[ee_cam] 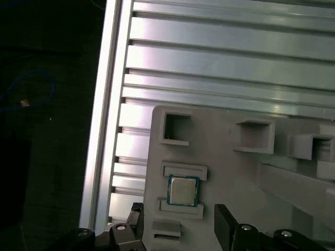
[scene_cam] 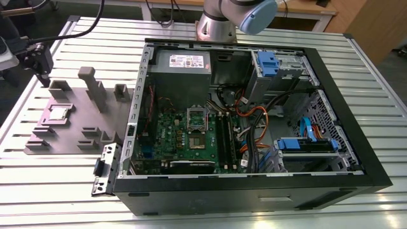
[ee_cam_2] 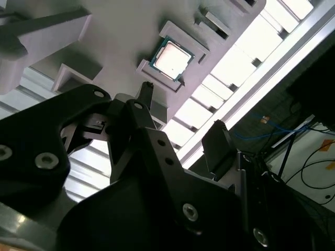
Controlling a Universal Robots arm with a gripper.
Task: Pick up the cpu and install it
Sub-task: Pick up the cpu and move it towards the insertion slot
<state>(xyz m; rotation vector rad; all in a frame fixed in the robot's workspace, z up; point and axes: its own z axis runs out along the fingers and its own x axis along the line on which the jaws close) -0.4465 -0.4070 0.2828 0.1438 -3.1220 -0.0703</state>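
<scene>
End effector (ee_cam_2: 183,104): your 2 fingers stand spread apart with nothing between them, hanging over the grey fixture plate (scene_cam: 76,136), near the chip but not touching it.
Cpu (ee_cam: 182,190): lies flat in its framed recess on that plate, metal top up, probably so you can close on its edges from above.
Socket (scene_cam: 196,119): sits inside the open computer case (scene_cam: 254,198), well apart from the plate.
Tabletop (scene_cam: 57,191): ribbed aluminium slats, bright with glare.
Room: loose cables (ee_cam_2: 272,130) trail across the floor beyond the tabletop's edge.
</scene>
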